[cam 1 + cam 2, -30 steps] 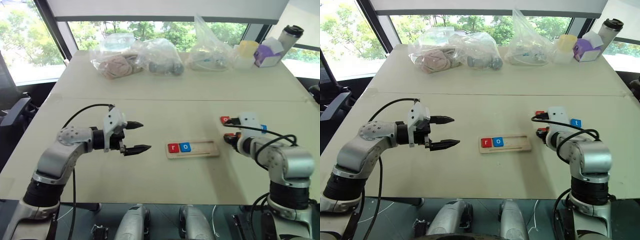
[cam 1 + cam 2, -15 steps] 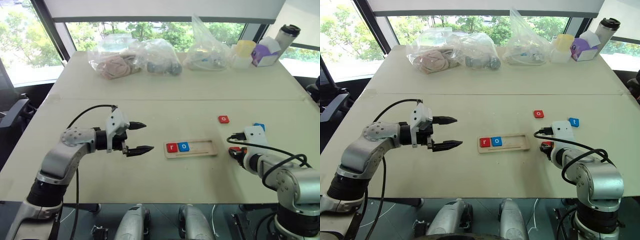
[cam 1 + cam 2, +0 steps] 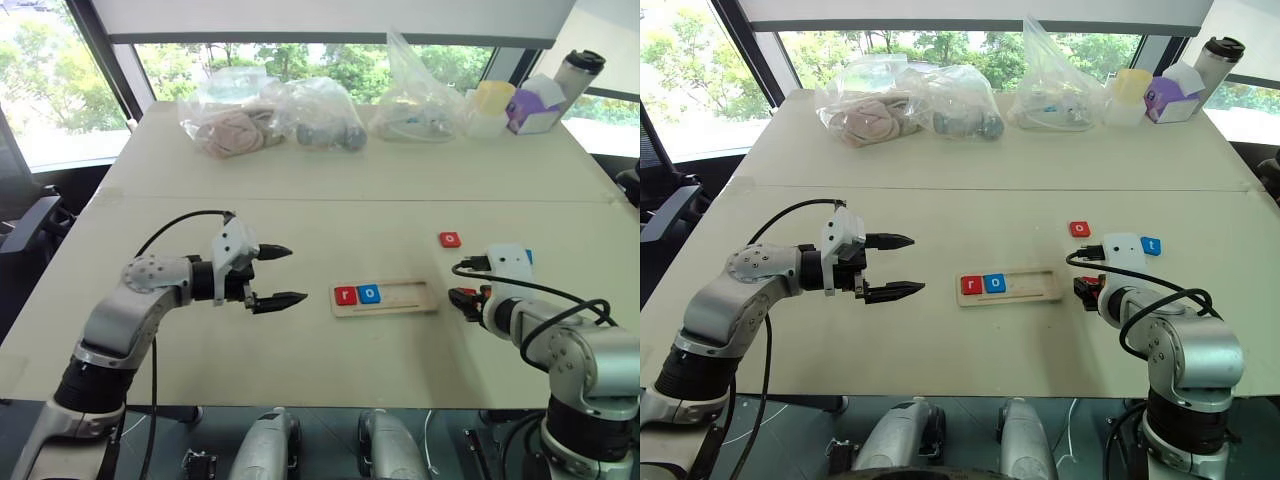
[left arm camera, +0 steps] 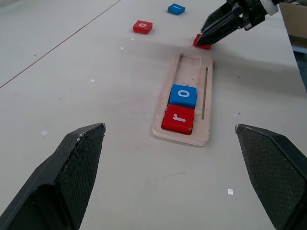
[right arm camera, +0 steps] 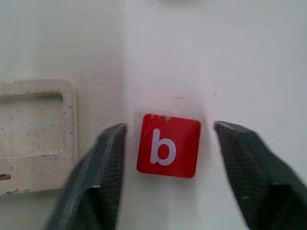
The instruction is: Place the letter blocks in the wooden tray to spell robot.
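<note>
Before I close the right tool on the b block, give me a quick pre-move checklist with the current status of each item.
1. Right tool open: ok, fingers stand apart.
2. b block between its fingers: ok, gaps on both sides.
3. b block flat on the table, letter up: ok.
4. Third slot of the wooden tray free: ok; r block and blue o block fill the first two.
5. Left tool clear of the tray: ok, open, off to the side.
6. Red o block and t block out of the way: ok.
</note>
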Motion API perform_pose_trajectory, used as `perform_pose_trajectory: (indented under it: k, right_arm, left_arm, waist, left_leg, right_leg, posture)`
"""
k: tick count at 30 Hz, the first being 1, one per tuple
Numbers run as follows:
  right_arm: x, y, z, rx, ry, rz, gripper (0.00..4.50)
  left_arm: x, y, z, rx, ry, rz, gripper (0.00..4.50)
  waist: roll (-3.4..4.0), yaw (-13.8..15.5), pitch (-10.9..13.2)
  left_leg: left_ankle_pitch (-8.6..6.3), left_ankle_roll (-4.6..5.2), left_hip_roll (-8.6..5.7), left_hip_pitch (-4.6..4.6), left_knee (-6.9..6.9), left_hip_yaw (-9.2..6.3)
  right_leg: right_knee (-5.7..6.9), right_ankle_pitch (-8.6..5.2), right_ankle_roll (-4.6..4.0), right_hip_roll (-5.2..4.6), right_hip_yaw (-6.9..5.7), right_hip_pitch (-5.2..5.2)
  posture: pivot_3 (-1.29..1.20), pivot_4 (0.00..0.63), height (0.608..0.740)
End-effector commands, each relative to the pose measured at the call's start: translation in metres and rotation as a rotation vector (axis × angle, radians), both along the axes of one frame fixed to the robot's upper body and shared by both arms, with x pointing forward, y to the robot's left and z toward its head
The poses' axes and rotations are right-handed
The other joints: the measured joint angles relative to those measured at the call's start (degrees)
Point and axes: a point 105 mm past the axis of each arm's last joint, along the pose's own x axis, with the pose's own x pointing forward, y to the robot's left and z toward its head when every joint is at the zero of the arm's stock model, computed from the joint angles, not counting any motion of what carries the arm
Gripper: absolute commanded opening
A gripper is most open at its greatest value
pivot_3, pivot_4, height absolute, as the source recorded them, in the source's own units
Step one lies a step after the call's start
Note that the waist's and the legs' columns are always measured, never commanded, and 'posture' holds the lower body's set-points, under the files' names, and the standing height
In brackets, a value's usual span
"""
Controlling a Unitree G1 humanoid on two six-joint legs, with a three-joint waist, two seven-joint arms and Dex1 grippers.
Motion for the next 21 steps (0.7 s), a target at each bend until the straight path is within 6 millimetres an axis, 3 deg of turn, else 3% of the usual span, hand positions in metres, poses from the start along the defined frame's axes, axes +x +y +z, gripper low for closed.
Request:
perform_pose_trajectory:
  k: [1, 4, 9, 11, 17, 21]
  right_arm:
    - [-0.001, -0.004, 0.003, -0.017, 0.004, 0.007, 4.47]
    - [0.002, 0.001, 0.021, -0.045, -0.018, 0.128, 4.47]
    - [-0.002, 0.016, 0.07, -0.152, -0.06, 0.587, 4.47]
    - [-0.012, 0.016, 0.078, -0.181, -0.022, 0.771, 4.47]
    - [-0.02, -0.012, 0.054, -0.312, 0.125, 1.109, 4.47]
    - [-0.001, -0.03, 0.039, -0.333, 0.126, 1.153, 4.47]
  left_arm:
    - [-0.002, -0.003, 0.008, 0.006, -0.047, -0.022, 4.5]
    - [-0.003, -0.003, 0.008, 0.006, -0.046, -0.022, 4.5]
    - [-0.002, -0.004, 0.007, 0.005, -0.048, -0.029, 4.5]
    - [-0.001, -0.005, 0.007, 0.003, -0.052, -0.032, 4.5]
    - [0.002, -0.009, 0.009, -0.011, -0.066, -0.038, 4.5]
    - [0.003, -0.011, 0.009, -0.02, -0.073, -0.03, 4.5]
  waist:
    - [0.0, 0.0, 0.0]
    - [0.02, 0.0, 0.0]
    - [0.21, 0.1, 0.2]
    - [0.16, 0.1, 0.2]
    - [0.04, 0.1, 0.2]
    - [0.06, -0.3, 0.2]
  left_leg:
    - [0.0, 0.0, 0.0, 0.0, 0.0, 0.0]
    - [0.0, 0.0, 0.0, 0.0, 0.0, 0.0]
    - [-0.01, 0.01, 0.0, -0.02, -0.01, 0.02]
    - [-0.01, 0.02, 0.02, -0.03, -0.07, -0.03]
    - [-0.03, 0.04, 0.04, -0.03, -0.13, 0.08]
    - [-0.02, 0.04, 0.04, -0.02, -0.01, 0.15]
  right_leg:
    - [0.0, 0.0, 0.0, 0.0, 0.0, 0.0]
    - [0.0, 0.0, 0.0, 0.0, 0.0, 0.0]
    - [-0.1, -0.01, -0.01, -0.02, 0.02, -0.01]
    - [-0.21, -0.03, 0.03, 0.02, -0.03, 0.03]
    - [-0.34, -0.06, 0.14, 0.04, 0.01, 0.08]
    - [-0.3, -0.04, 0.17, 0.02, 0.07, 0.07]
  posture:
    - [0.0, 0.15, 0.74]
    - [0.0, 0.15, 0.74]
    - [0.0, 0.15, 0.74]
    - [0.0, 0.15, 0.74]
    - [0.0, 0.15, 0.74]
    - [0.0, 0.15, 0.74]
